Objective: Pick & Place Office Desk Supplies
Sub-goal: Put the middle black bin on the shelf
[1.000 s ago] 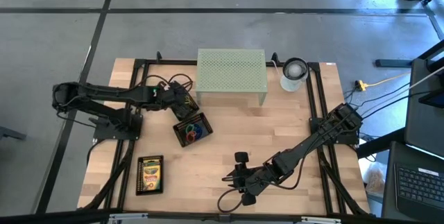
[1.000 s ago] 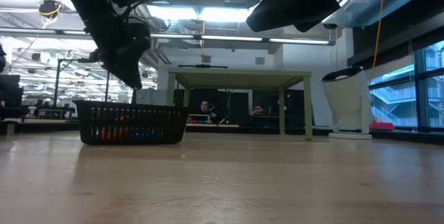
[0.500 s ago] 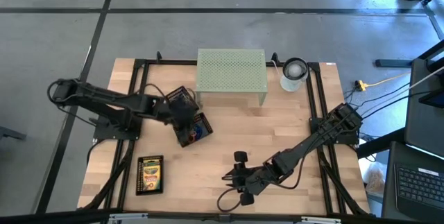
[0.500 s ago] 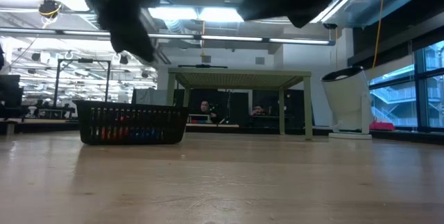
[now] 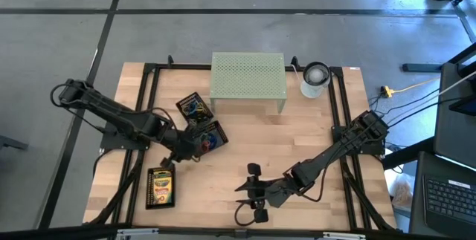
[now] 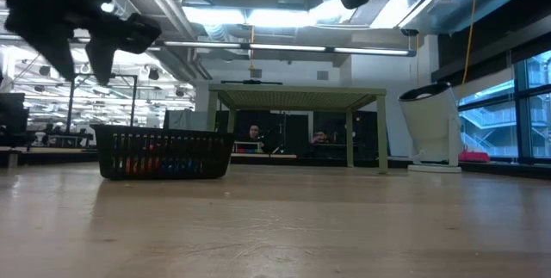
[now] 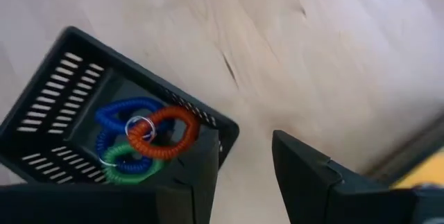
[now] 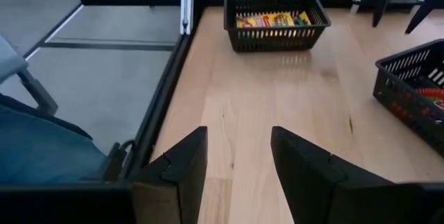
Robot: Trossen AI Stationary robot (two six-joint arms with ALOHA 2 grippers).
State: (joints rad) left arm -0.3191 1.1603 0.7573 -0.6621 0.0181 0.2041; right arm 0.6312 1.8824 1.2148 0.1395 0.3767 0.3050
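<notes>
Swung level toward the table's near side, the left gripper (image 5: 181, 153) is now seen off the mesh tray (image 5: 207, 138) it hung over a second ago, and the second tray (image 5: 192, 107) beside the green riser (image 5: 248, 76) is uncovered. Its jaws are parted with nothing between them, as shown in the left wrist view, where the blue, orange and green coil loops (image 7: 142, 141) lie inside the tray just beside one finger. The crayon box (image 5: 161, 187) is found in its own low tray toward the front left corner, just beside this gripper and on its near side, long axis running front to back; the left arm is clearly the nearer one for it. Further right, the right gripper (image 5: 251, 193) is held well above bare wood near the front edge, jaws apart and empty, well away from the supplies. At the far right corner a white-grey cylinder (image 5: 315, 78) is parked. Pale butcher-block planks make up the table (image 5: 312, 136); grey floor surrounds it, and across it an open workshop with bright ceiling strips is seen
</notes>
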